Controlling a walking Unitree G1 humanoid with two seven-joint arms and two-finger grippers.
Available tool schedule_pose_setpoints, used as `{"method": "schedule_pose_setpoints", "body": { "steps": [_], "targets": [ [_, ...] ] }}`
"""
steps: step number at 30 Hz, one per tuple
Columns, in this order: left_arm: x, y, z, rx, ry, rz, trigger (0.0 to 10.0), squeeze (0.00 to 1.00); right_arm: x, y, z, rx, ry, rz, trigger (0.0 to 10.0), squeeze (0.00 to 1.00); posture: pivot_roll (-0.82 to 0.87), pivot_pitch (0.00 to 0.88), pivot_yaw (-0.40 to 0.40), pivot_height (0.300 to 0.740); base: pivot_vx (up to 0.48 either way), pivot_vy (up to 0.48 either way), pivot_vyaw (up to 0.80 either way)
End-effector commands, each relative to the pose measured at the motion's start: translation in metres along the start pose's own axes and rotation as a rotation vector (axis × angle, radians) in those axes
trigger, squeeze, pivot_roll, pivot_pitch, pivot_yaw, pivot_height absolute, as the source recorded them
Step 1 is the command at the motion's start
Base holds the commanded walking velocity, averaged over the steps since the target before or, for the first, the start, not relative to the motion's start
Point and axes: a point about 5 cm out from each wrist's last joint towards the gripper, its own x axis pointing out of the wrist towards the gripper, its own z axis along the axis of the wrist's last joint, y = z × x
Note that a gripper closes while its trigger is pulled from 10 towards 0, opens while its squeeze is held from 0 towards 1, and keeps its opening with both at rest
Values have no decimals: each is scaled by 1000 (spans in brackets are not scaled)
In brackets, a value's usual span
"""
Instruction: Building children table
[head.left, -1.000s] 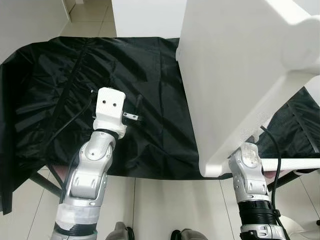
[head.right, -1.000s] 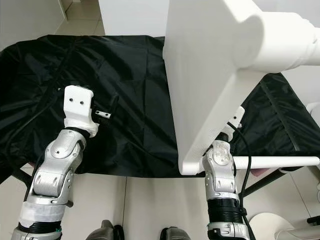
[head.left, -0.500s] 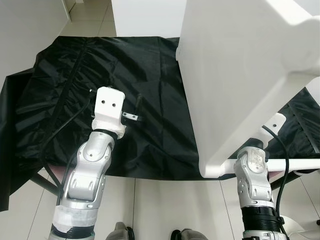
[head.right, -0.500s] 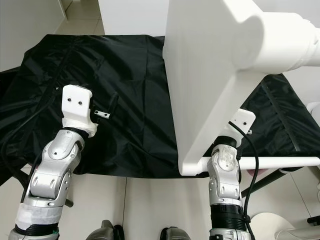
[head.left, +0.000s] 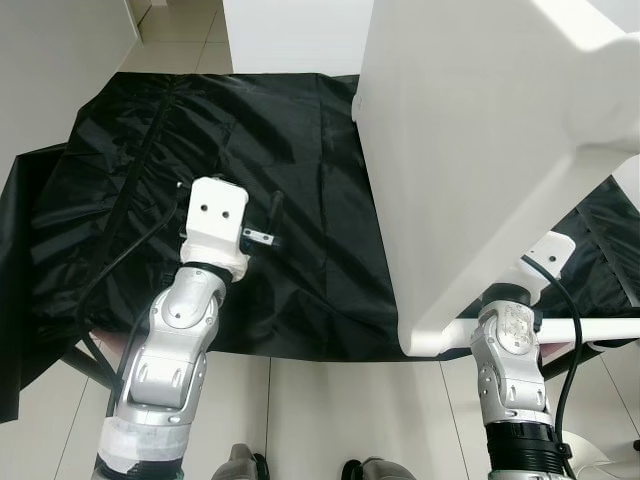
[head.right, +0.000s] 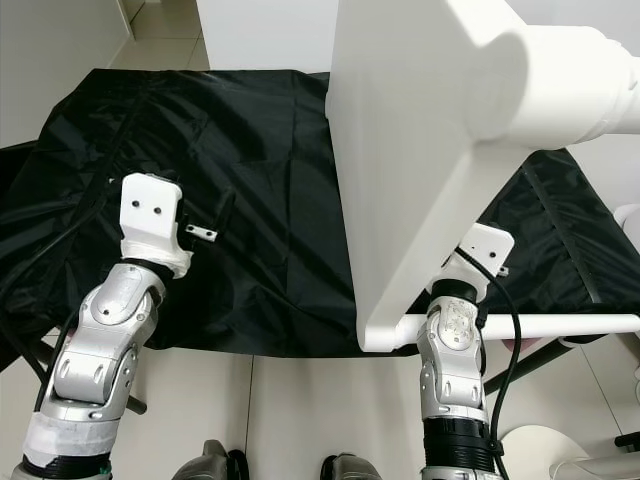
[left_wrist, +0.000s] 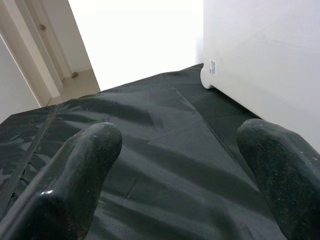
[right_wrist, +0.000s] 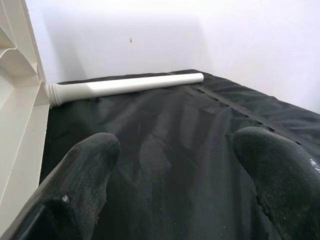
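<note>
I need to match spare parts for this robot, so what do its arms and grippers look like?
Both arms are silver metal segments with rounded joints; the left arm has a pale taped band near its base, the right arm a black ribbed collar. Black cables run along each. Each wrist carries a white block, the left with two small holes. The left gripper and right gripper have thick, rounded, matte black fingers.

arms silver, jointed | wrist blocks white w/ 2 dark holes | blk cables, blk rubbery fingers (left_wrist: 75, 185)

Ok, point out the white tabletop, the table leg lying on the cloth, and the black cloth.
tabletop (head.left: 480, 160), left eye view, middle of its flat face
table leg (right_wrist: 130, 85), right wrist view, middle of its shaft
black cloth (head.right: 270, 180), right eye view, bare middle stretch
</note>
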Motion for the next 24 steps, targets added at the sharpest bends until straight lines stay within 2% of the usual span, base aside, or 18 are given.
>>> {"method": "schedule_pose_setpoints", "body": {
  "steps": [1,6,7,9,10,11,13,14,15,17,20,24],
  "targets": [
    [-2,-5,-2,2,15,-77,10000,0,0,-2,2,7,-5,-15,10000,0,-98,119,17,740,0,0,0],
    [-4,-6,-3,7,17,-91,10000,0,0,-1,2,7,-3,-9,10000,0,-95,112,10,740,0,0,0],
    [-10,-11,-1,-1,0,-168,10000,0,0,0,2,7,-2,-5,10000,0,-92,112,4,740,0,0,0],
    [-10,-11,-1,-1,0,-168,10000,0,0,0,2,7,-2,-5,10000,0,-92,112,4,740,0,0,0],
    [-18,-19,0,-9,-8,-273,10000,0,1,1,2,5,-2,-1,10000,0,-88,112,3,740,0,0,0],
    [-18,-19,0,-9,-8,-273,10000,0,1,1,2,5,-2,-1,10000,0,-88,112,3,740,0,0,0],
    [-36,-38,1,20,-16,-501,10000,0,3,1,1,2,-1,5,10000,0,-82,112,-2,740,0,0,0],
    [-36,-38,1,20,-16,-501,10000,0,3,1,1,2,-1,5,10000,0,-82,112,-2,740,0,0,0],
    [-41,-43,0,18,-8,-556,10000,0,4,1,1,0,0,6,10000,0,-81,113,-2,740,0,0,0],
    [-42,-46,-1,17,2,-583,10000,0,5,1,1,-1,0,6,10000,0,-81,113,-2,740,0,0,0],
    [-42,-52,-10,65,58,-612,10000,0,5,1,1,-3,-3,5,10000,0,-85,116,2,740,0,0,0],
    [-42,-66,-15,84,81,-656,10000,0,5,-1,2,-8,-8,-1,10000,0,-90,119,8,740,0,0,0]
  ]
}}
